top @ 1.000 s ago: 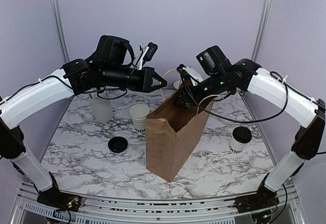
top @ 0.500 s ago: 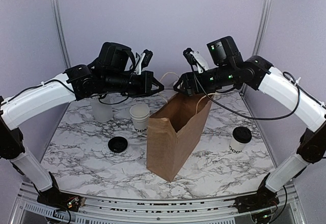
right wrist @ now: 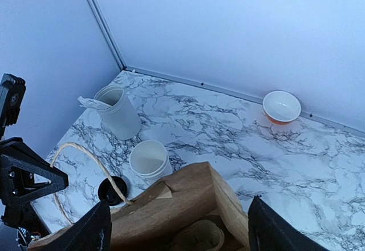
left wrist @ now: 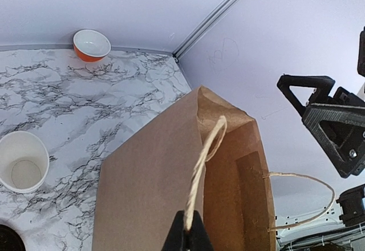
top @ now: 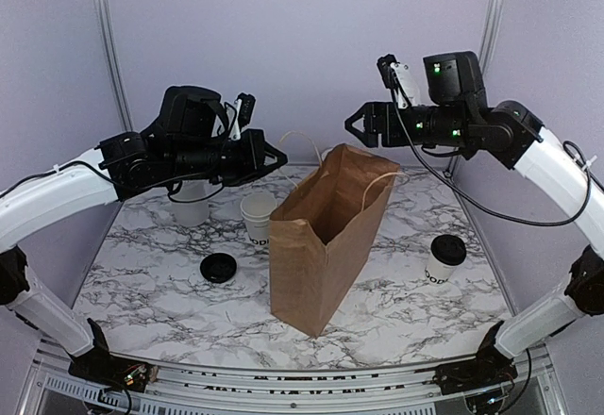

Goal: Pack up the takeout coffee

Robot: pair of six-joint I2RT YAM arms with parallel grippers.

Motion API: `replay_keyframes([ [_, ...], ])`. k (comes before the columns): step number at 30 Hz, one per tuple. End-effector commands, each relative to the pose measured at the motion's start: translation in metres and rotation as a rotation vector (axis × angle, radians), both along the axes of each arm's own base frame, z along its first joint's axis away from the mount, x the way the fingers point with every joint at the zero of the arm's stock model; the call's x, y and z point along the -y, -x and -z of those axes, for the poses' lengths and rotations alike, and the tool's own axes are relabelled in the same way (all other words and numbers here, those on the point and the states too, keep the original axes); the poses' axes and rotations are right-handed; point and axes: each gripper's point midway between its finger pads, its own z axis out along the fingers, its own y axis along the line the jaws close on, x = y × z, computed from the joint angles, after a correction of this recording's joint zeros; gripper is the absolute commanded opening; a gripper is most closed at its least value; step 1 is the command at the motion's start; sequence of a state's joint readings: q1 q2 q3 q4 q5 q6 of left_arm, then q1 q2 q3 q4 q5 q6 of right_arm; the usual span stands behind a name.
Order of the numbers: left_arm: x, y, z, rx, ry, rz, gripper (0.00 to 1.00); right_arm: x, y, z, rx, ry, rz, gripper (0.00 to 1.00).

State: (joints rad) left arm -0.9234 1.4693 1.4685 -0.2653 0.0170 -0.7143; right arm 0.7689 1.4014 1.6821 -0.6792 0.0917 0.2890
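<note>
**K:** Right arm's come up out of the paper bag since a second ago and now sits high, back toward its own side. Left arm has drawn back leftward too.

**M:** Right tool?

**K:** The right tool has its fingers spread wide and holds nothing. It hangs above the bag's far right corner, clear of the rim.

**M:** Left?

**K:** The left tool is pinched together on the bag's twine handle. The twine arches slackly from the rim to the fingertips. The other handle is a loose loop on the far side. The bag stands upright, mouth open.

**M:** Where's the coffee?

**K:** The takeout coffee is on the worktop, right of the bag and apart from it, well below the right tool. Neither tool touches it.

**M:** Orientation?

**K:** It's upright, long axis vertical, with its black lid on and facing up. The dark lettering low on the side faces the near edge.

**M:** Anything else out?

**K:** A spare lid lies flat left of the bag. A stack of cups stands behind it, mouth up. A white holder is further back left, and an orange bowl sits by the back wall.
</note>
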Motion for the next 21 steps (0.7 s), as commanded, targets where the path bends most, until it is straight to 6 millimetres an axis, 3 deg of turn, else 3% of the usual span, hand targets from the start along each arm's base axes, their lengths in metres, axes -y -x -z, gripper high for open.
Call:
replay_keyframes([
  [1, -0.008, 0.004, -0.014, 0.016, 0.055, -0.049, 0.00, 0.023, -0.004, -0.017, 0.045, -0.031, 0.110, 0.79],
  [9, -0.018, 0.011, -0.008, -0.003, 0.066, -0.109, 0.00, 0.057, -0.001, -0.003, 0.014, 0.018, 0.252, 0.80],
  [21, -0.028, 0.032, -0.013, 0.004, 0.099, -0.146, 0.00, 0.110, 0.021, 0.060, -0.133, 0.127, 0.394, 0.80],
])
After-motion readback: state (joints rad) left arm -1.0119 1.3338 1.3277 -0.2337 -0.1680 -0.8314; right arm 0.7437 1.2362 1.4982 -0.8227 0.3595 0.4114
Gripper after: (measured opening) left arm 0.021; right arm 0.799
